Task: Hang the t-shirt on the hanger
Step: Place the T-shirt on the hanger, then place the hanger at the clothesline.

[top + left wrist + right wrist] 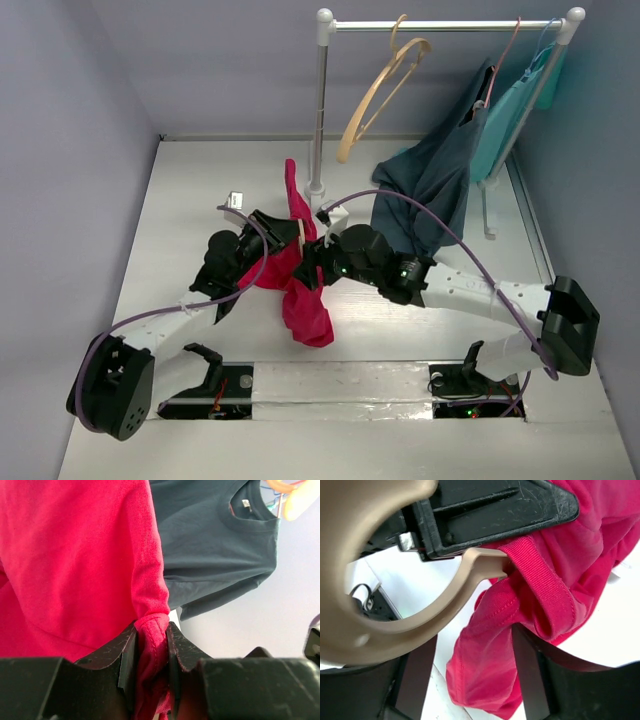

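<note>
The crimson t-shirt (303, 290) hangs bunched between my two grippers above the table. My left gripper (290, 237) is shut on a fold of it; the left wrist view shows red cloth (150, 650) pinched between the jaws (151, 630). The tan wooden hanger (445, 605) fills the right wrist view, and the shirt's ribbed collar (540, 580) loops over its arm next to the black left gripper. Only a tan sliver of the hanger (300, 230) shows from above. My right gripper (313, 268) is open, and shirt cloth (490, 670) hangs between its spread fingers (527, 675).
A white rack (320, 110) stands behind, with a second tan hanger (385, 85), a navy garment (430, 190), a teal garment (510, 110) and a thin pink hanger (505, 60) on its rail. A small white camera is mounted on my left gripper. Grey walls close in both sides.
</note>
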Controlling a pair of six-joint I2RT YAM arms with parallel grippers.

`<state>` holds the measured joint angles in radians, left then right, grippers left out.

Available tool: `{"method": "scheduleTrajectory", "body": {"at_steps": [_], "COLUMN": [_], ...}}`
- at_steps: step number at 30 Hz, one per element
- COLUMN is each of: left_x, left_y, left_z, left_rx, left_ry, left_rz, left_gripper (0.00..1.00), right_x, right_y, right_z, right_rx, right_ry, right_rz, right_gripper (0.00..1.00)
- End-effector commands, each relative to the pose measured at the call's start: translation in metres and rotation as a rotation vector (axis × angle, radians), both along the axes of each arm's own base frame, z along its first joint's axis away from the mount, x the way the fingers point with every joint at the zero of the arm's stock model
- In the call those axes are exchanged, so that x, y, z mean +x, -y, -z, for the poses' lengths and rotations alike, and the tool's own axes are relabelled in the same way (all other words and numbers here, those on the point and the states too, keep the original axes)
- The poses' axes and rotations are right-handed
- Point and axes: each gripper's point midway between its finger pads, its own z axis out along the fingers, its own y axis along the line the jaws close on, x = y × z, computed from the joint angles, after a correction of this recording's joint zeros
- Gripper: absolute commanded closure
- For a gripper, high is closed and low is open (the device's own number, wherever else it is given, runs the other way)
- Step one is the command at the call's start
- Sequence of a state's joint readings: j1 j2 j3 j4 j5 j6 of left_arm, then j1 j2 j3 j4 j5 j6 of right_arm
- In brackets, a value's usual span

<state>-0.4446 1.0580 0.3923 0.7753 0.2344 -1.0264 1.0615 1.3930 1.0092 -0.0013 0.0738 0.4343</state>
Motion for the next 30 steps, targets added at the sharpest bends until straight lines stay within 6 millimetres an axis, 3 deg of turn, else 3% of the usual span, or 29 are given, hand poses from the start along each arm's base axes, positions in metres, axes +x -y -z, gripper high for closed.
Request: {"method": "scheduleTrajectory", "body": {"at_steps": [1, 6, 11, 23, 30], "left_x": [0.000, 0.001, 0.007, 0.009, 0.006], "left_y": [0.001, 0.003, -0.002, -0.001, -0.001], "left_z": [-0.016, -0.018, -0.017, -0.019, -0.021], "left_rx": [-0.044, -0.045, -0.038, -0.033, -0.042], "left_ry": [0.052, 0.049, 0.047, 0.043, 0.049], "left_rz": [0.029, 0.036, 0.015, 0.015, 0.022], "left_gripper": [1.00, 1.00, 1.00, 1.00, 1.00], "right_x": [0.001, -0.006, -0.019, -0.039, -0.023], "right_y": [0.010, 0.022, 0.025, -0.005, -0.008], "right_z": [-0.025, -0.029, -0.013, 0.024, 0.032], "right_rx": [0.044, 0.035, -0.031, -0.239, -0.278], "right_ry": [0.035, 0.023, -0.002, 0.035, 0.064], "right_rz": [0.030, 0.035, 0.031, 0.060, 0.139], "right_gripper": [0.31, 0.24, 0.22, 0.23, 0.34]}}
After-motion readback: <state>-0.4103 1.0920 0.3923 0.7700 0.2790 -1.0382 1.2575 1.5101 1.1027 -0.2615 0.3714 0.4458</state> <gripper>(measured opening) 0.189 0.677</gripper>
